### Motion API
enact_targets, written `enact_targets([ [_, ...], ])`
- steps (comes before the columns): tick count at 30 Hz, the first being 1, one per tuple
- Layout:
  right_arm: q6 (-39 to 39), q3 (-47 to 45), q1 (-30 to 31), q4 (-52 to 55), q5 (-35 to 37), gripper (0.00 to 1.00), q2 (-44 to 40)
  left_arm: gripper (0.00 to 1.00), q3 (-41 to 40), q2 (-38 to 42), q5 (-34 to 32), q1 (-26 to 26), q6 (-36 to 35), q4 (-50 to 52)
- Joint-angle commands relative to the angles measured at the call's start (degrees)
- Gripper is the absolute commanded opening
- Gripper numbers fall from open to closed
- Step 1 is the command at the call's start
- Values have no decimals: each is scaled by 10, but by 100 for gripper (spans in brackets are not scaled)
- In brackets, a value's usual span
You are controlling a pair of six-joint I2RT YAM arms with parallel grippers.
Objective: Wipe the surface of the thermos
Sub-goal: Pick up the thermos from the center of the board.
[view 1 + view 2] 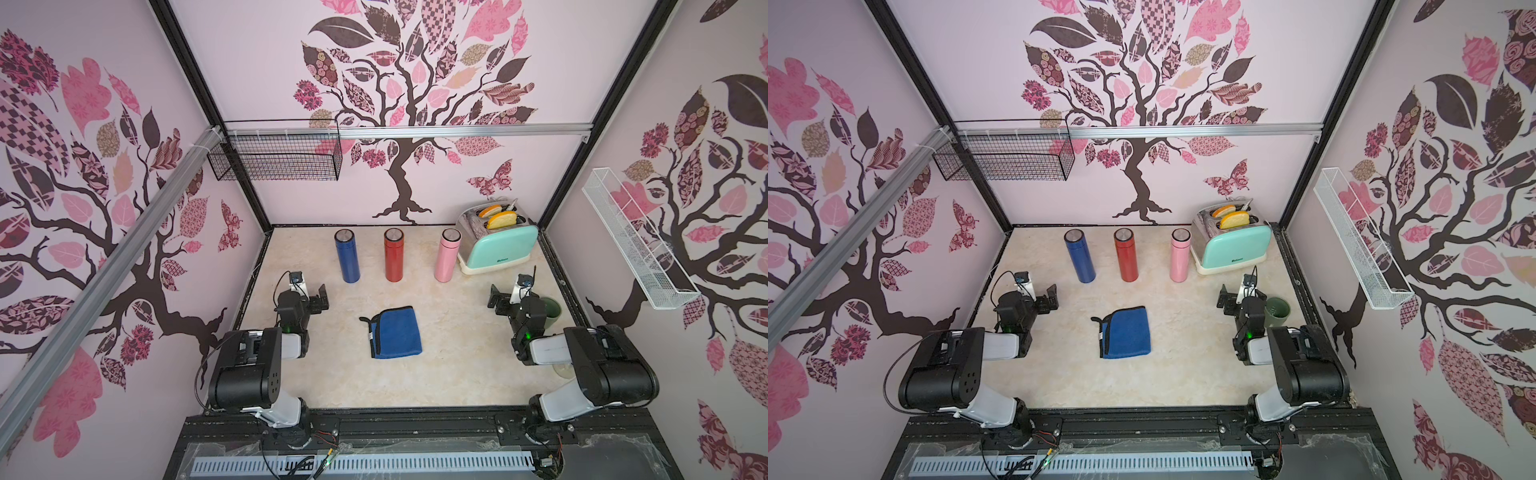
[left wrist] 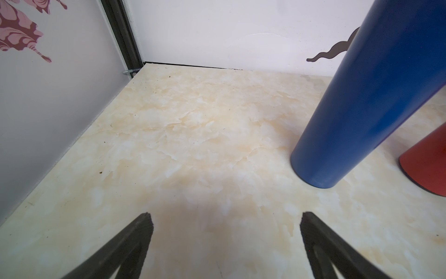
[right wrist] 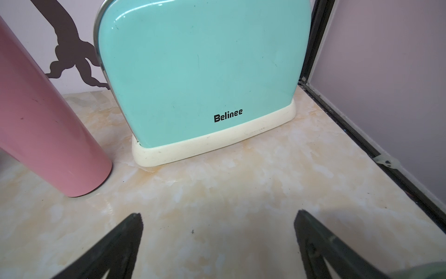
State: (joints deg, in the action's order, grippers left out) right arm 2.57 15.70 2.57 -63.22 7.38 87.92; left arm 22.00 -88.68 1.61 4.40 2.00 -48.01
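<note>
Both jaws wide and empty; blue cloth (image 1: 397, 332) lies flat between left gripper (image 1: 321, 297) and right gripper (image 1: 496, 297), slightly nearer left; blue thermos (image 1: 347, 257), red thermos (image 1: 394, 255), pink thermos (image 1: 447, 255) stand upright beyond.

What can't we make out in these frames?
Green cup: in a top view, right arm covers part.
Blue thermos: left wrist view, lid cut off by frame edge.
Pink thermos: right wrist view, lid cut off likewise.
Blue cloth: folded, inner faces hidden in both top views.
</note>
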Motion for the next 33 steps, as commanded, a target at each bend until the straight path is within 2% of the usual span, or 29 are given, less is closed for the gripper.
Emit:
enact_targets([
  [1,-4,11,5,-9,6,100,8,98,-1,-5,11,1,2,-21],
  [4,-6,2,5,-24,-4,99,3,98,-6,5,8,3,14,-38],
  [7,-10,-17,5,-60,-4,99,-10,98,5,59,-1,5,15,39],
  [11,-11,26,5,71,-13,99,-67,98,32,131,-31,5,28,132],
  [14,-10,40,7,118,-1,99,-99,98,51,184,-48,6,77,156],
  [17,21,39,9,143,38,99,-139,98,83,205,-59,5,115,203],
  [25,91,77,21,263,47,99,-209,98,144,253,-97,4,169,315],
  [28,83,99,56,305,70,99,-231,98,196,264,-95,3,171,376],
  [33,85,160,106,428,67,99,-261,98,337,239,-66,0,157,511],
])
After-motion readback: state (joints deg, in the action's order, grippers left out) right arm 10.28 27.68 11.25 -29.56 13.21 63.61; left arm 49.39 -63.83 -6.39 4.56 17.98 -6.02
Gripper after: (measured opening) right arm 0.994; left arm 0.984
